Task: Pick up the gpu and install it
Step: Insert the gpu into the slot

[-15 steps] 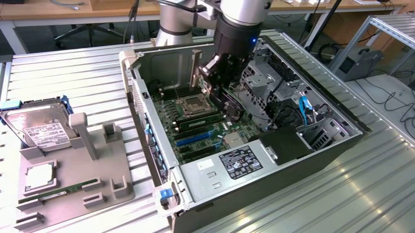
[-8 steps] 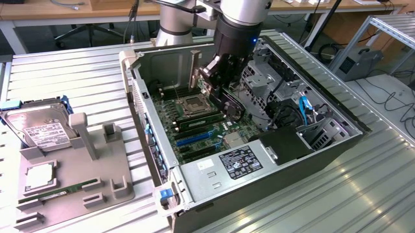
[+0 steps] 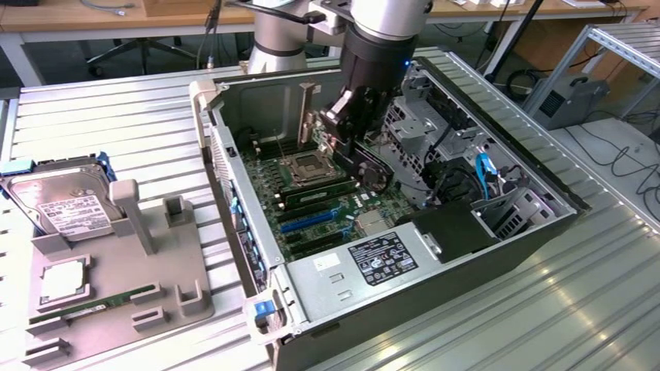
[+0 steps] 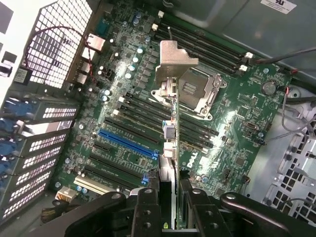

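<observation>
Exterior view: you have one arm reaching down into one open computer case (image 3: 484,255) lying on its side on the slatted metal table (image 3: 577,309); the gripper (image 3: 356,147) hangs over the motherboard (image 3: 309,202), clamped on the gpu (image 3: 373,166), which sits tilted between the jaws, clear of the board; beside it on the board you can count one CPU socket (image 3: 307,166) and one blue slot (image 3: 314,220); one power supply with a label (image 3: 382,259) fills the near end of the case.

On the exterior view's left, one grey fixture tray (image 3: 119,297) stands well apart from the case; one hard drive (image 3: 64,202) rests at its far end, one processor chip (image 3: 64,282) lies in a pocket, and one green memory stick (image 3: 93,304) lies in a groove near it.

Wrist view: you see the gpu (image 4: 170,143) edge-on, its one silver bracket (image 4: 175,61) at the far end, the card running back between the two fingers (image 4: 148,210), which press on either face; it hangs above the motherboard (image 4: 237,148), over the black slots just beside the CPU socket (image 4: 197,94); one long blue slot (image 4: 126,143) lies to one side, not touching the card; whether the card's edge meets any slot, you cannot tell.
</observation>
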You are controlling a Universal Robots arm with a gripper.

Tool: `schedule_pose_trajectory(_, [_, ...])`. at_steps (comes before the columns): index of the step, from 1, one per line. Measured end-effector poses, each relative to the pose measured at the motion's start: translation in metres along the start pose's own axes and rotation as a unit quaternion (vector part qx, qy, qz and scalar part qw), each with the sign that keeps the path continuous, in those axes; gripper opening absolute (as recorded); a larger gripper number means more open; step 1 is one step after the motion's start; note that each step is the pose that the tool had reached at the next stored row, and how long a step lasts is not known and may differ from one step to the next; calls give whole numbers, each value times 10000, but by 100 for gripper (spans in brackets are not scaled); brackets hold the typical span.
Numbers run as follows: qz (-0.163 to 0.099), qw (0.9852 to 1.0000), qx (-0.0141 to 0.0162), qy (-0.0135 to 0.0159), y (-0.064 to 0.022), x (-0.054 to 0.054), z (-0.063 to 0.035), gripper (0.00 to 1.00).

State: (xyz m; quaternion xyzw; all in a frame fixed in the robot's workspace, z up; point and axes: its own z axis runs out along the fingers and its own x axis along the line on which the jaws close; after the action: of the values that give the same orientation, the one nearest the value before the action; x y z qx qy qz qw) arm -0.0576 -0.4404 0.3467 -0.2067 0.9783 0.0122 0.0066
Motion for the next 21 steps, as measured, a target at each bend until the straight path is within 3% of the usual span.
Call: schedule_pose_trajectory(21, [-457, 9989, 83, 50, 0, 0, 0, 26])
